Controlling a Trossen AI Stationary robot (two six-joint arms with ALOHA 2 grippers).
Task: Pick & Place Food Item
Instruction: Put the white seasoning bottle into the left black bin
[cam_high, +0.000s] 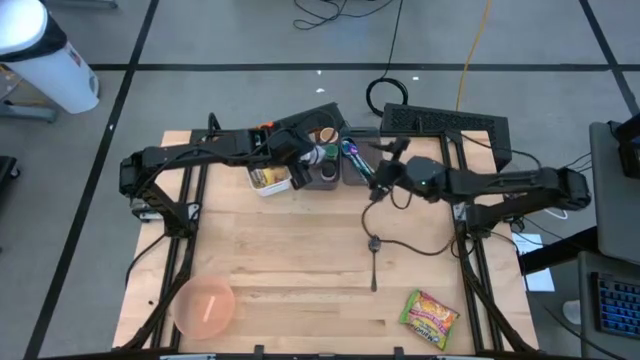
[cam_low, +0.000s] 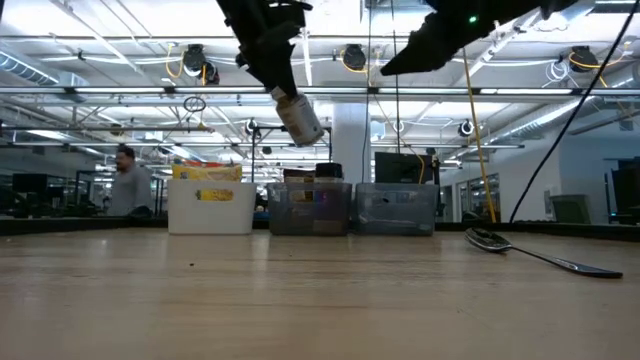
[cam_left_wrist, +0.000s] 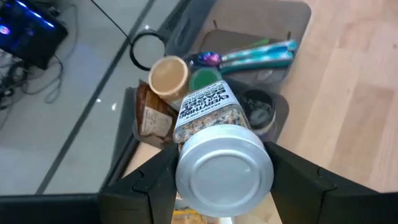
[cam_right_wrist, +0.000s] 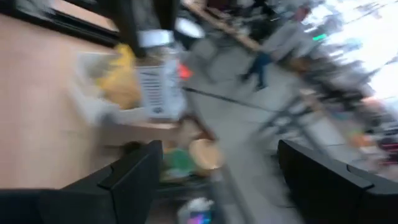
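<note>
**Seasoning jar held aloft over the bins at the far edge**

The left gripper (cam_left_wrist: 217, 186) has its fingers clamped on a seasoning jar (cam_left_wrist: 211, 134), one finger against each side of the body just below the silver lid (cam_left_wrist: 225, 171). In the low view the jar (cam_low: 298, 118) hangs well above the table (cam_high: 290, 260), tilted, lid end up toward the wrist and base pointing down and away. Its long axis therefore runs out from between the fingers toward the containers below.

Directly beneath the jar, by the left wrist view, sits a dark bin (cam_left_wrist: 273, 112) at the middle of the table's far edge, already holding a brown-lidded jar (cam_left_wrist: 168, 76), a green-lidded one (cam_left_wrist: 205, 79) and a packet. A second clear bin (cam_left_wrist: 267, 31) beside it holds utensils with bright handles. A white bin (cam_low: 210, 205) stands just to the left of these. Any lowering looks like a short, near-vertical drop into the dark bin.

The right gripper (cam_right_wrist: 211, 180) hovers nearby over the same far edge, fingers spread wide and empty.

Nearer the front edge lie a spoon (cam_high: 373, 255), a pink bowl (cam_high: 205, 305) at the left corner and a snack packet (cam_high: 430, 318) toward the right corner.

The right wrist view is smeared, so contents there are hard to read. The high view partly hides the jar under the left arm, and free room in the dark bin cannot be judged.
</note>
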